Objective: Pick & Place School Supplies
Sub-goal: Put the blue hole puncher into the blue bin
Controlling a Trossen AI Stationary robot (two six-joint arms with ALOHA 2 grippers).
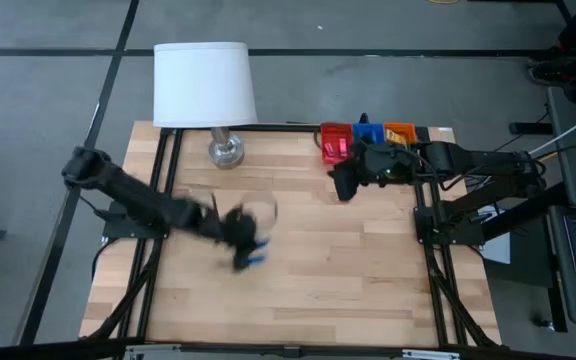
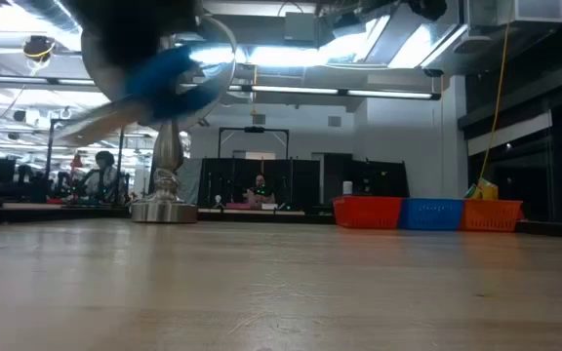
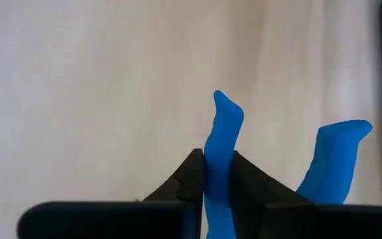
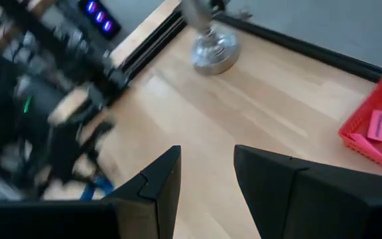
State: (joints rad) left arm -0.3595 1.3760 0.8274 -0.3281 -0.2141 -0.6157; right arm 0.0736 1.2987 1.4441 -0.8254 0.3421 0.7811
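Observation:
My left gripper (image 1: 245, 248) hangs over the middle of the table, shut on a blue-handled plier-like tool (image 3: 223, 139); the tool's second handle (image 3: 337, 162) juts free beside it. In the low view the tool (image 2: 169, 78) is a blue blur high above the wood. My right gripper (image 4: 207, 174) is open near the far right, just in front of the red tray (image 1: 335, 141), holding nothing. Pink blocks (image 4: 379, 125) lie in the red tray. The yellow-orange pieces lie in the orange tray. My left gripper pinches one blue handle (image 3: 219, 174) of the plier-like tool between its two fingers (image 3: 190, 178). The handle runs out past the fingertips, along the fingers. The tool is lifted clear of the table, its other handle spread apart and free.
A white-shaded lamp (image 1: 205, 84) with a chrome base (image 1: 225, 152) stands at the far edge, left of centre. Red, blue (image 1: 369, 133) and orange (image 1: 400, 132) trays sit in a row at the far right edge. Bare wood (image 1: 348, 270) spreads across the near half.

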